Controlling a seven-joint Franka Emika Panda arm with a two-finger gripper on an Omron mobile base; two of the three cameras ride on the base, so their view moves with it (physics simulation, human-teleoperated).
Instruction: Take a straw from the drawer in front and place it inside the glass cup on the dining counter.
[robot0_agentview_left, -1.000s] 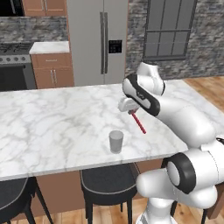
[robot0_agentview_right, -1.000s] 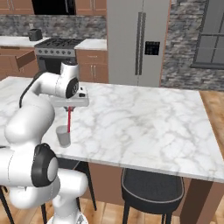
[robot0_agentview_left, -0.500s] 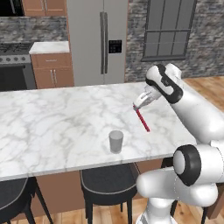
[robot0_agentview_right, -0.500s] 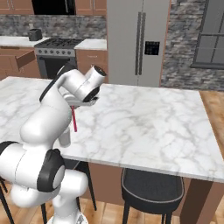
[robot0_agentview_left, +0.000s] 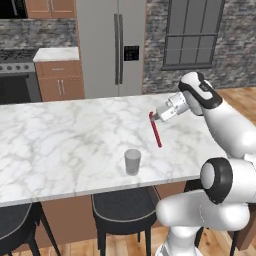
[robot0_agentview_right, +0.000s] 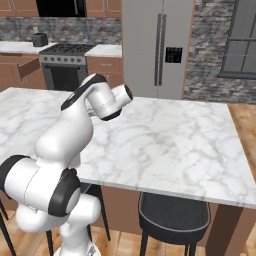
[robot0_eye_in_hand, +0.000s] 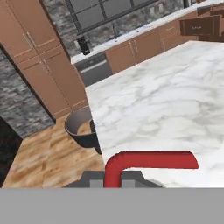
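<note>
A kitchen with brown cabinets, a stone wall and a steel fridge (robot0_agentview_left: 116, 47) is standing behind the long marble dining counter (robot0_agentview_left: 60, 145), which is running across the left base view with black stools (robot0_agentview_left: 122, 210) tucked under its near edge. The glass cup (robot0_agentview_left: 132, 161) is sitting upright on the counter close to that near edge, with nothing showing inside it. Above and to its right, well apart from it, the gripper (robot0_agentview_left: 154, 116) is reaching out sideways from the white arm, closed tight on the straw (robot0_agentview_left: 156, 130). It is pinching the straw near the bent top end, so the long red shaft is hanging down on a slant over the marble; whether its lower tip is touching the counter is hard to tell.

In the right base view the arm's own elbow and wrist are covering the gripper, straw and cup, and only bare marble (robot0_agentview_right: 175, 145) is lying open to the right of it. A wooden drawer (robot0_agentview_right: 28, 67) is standing pulled out beside the stove at the far left.

In the hand view the straw (robot0_eye_in_hand: 148, 162) is looming large and red, its bend curving down into the bottom edge, where the grey fingertips are showing on either side of it. Another part of the drawer (robot0_eye_in_hand: 199, 26) is showing at the top right, its contents too far off to make out.
</note>
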